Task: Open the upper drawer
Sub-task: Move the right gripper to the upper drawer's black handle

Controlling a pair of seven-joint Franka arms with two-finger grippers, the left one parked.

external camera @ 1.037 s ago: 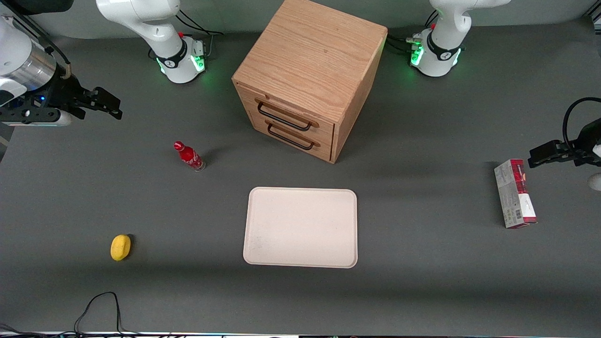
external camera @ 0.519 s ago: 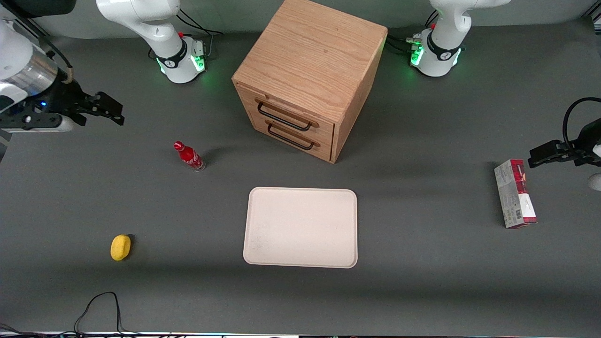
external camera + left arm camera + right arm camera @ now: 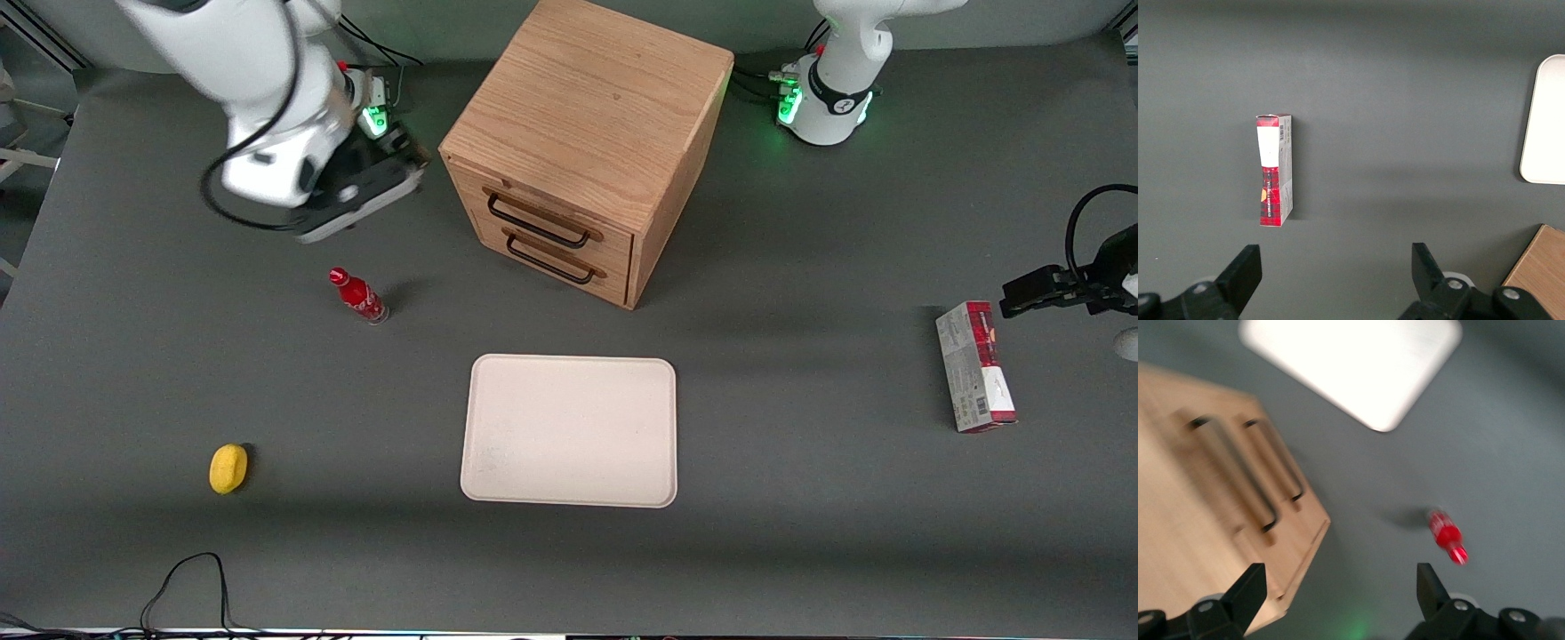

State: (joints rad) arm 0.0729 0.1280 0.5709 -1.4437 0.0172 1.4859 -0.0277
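Observation:
The wooden cabinet (image 3: 591, 107) stands at the middle of the table. Its upper drawer (image 3: 556, 212) is closed flush, and its thin black wire handle (image 3: 537, 224) lies above the matching handle of the lower drawer (image 3: 549, 261). My right gripper (image 3: 391, 169) hangs above the table beside the cabinet, on the working arm's side and near its front top corner, touching nothing. The right wrist view shows the upper drawer's handle (image 3: 1231, 473) and the lower handle (image 3: 1275, 460) on the cabinet's front. The gripper (image 3: 1338, 593) is open and empty, with dark fingertips (image 3: 1245, 590) wide apart.
A small red bottle (image 3: 357, 296) (image 3: 1447, 537) stands nearer the front camera than the gripper. A cream tray (image 3: 569, 493) (image 3: 1358, 360) lies in front of the cabinet. A yellow lemon-like object (image 3: 228, 468) sits near the front edge. A red-and-white box (image 3: 974, 366) (image 3: 1275, 170) lies toward the parked arm's end.
The right arm has swung in fast from the working arm's end of the table. Its gripper now hangs beside the cabinet. Both drawers stay closed.

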